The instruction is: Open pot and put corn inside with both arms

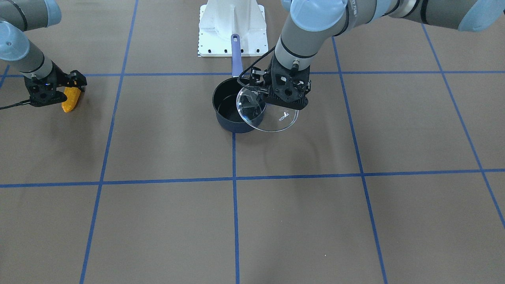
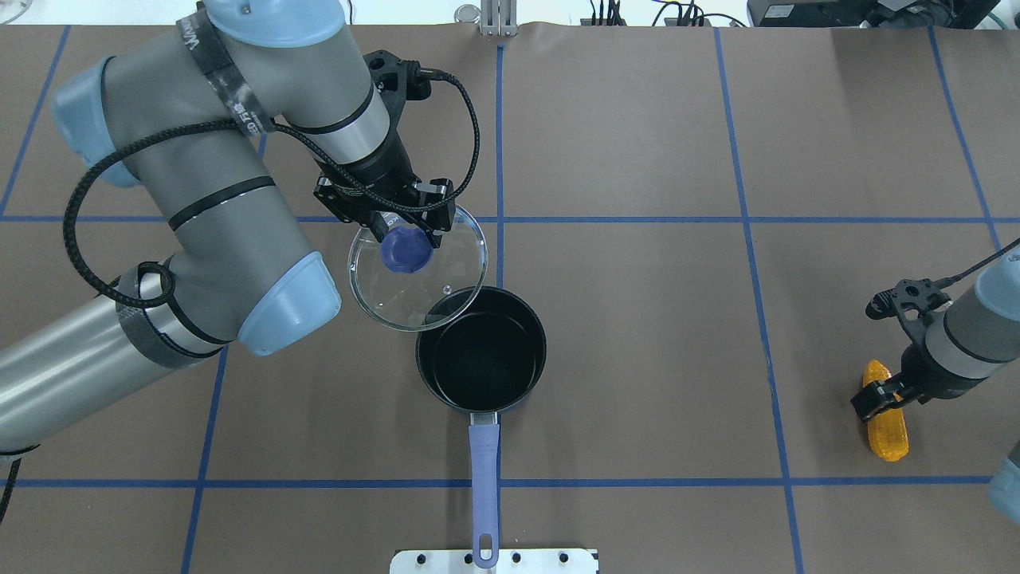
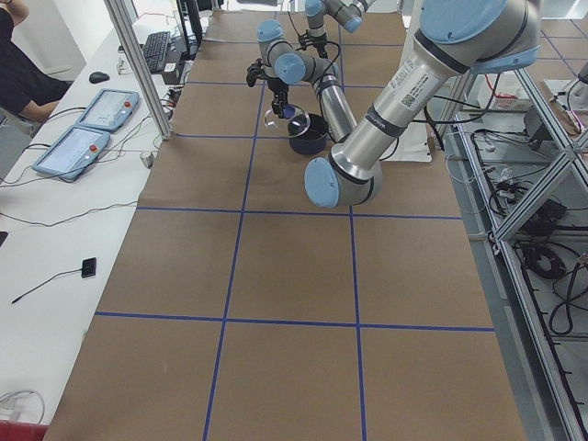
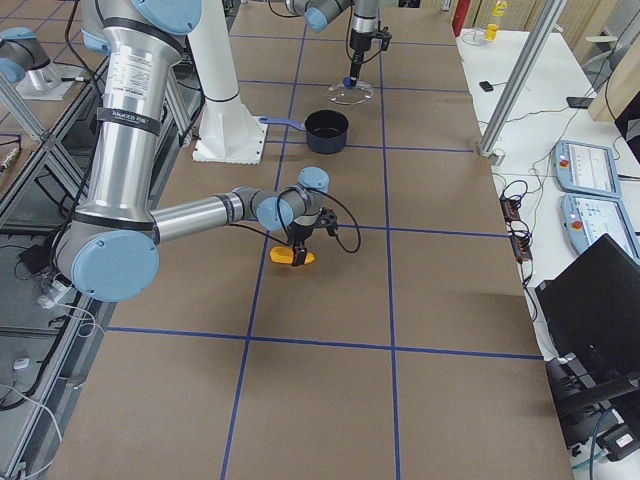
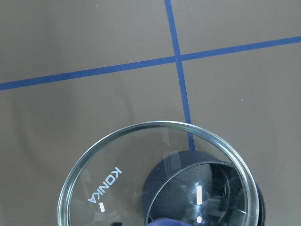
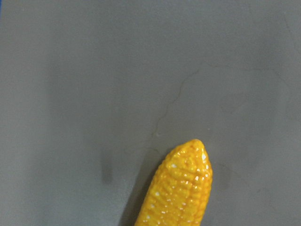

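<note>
Item 1. Left gripper (image 2: 402, 239): pinching the blue knob (image 2: 406, 250) of the glass lid (image 2: 426, 291), one finger on each side of it. We record the lid hanging level directly under this gripper, raised off the worktop (image 2: 637, 359). The "KONKA" mark (image 5: 104, 186) reads clearly in the left wrist view.

Item 2. Pot (image 2: 481, 351): uncovered, dark blue with a black inside, standing upright on the worktop just beside and below the left gripper. From overhead, the lid's edge overlaps the pot's rim. The wrist view shows the pot through the glass, lower down. We see nothing inside the pot.

Item 3. Handle (image 2: 484, 470): long, purple-blue and straight. It points away from the left gripper toward the white mount plate (image 2: 494, 560), and its tip reaches that plate's edge.

Item 4. Tape lines (image 2: 621, 219): blue, forming a grid on the brown worktop. One crossing lies just beyond the left gripper.

Item 5. Right gripper (image 2: 880, 396): well apart from the left gripper and the pot. It is set low over the corn, with a finger on either side of the cob. We cannot tell whether the fingers press on it.

Item 6. Corn (image 2: 887, 434): orange-yellow, lying under the right gripper, with both ends showing past the fingers. Its tapered tip fills the lower part of the right wrist view.
</note>
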### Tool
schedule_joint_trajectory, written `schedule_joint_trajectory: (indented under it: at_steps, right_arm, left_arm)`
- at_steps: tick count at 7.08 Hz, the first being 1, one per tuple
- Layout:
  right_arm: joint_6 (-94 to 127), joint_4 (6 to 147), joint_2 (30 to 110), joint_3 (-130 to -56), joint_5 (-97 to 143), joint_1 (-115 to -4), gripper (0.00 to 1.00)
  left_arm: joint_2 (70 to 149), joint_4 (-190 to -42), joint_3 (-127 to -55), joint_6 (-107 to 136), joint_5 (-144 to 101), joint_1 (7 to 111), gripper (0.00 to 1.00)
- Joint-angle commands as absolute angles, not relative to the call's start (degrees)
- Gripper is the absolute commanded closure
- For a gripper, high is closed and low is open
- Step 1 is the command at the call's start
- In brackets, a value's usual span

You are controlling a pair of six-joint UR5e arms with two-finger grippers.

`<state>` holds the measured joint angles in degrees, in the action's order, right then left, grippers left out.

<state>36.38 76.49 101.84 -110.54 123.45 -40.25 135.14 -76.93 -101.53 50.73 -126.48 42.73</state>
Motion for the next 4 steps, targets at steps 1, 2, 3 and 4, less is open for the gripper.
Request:
schedule_joint_trajectory:
  at_steps: [1, 2, 3, 4]
  right_arm:
    - [36.56, 76.38, 101.69, -109.87, 122.35, -38.85, 0.15]
    - [36.48, 76.38, 101.60, -109.86, 122.34, -38.67, 0.24]
    - [36.47, 76.46, 101.34, -109.86, 122.34, -38.24, 0.41]
    - [36.39, 76.46, 101.34, -110.21, 122.34, -38.15, 0.59]
  left_arm:
    - [134.83, -76.82, -101.60, 49.93, -126.56, 43.85, 0.48]
    - [134.48, -74.73, -101.86, 45.92, -126.56, 44.73, 0.47]
    - [134.30, -72.18, -102.65, 41.88, -126.56, 46.82, 0.47]
    - [133.69, -70.85, -102.83, 39.49, -126.56, 47.63, 0.47]
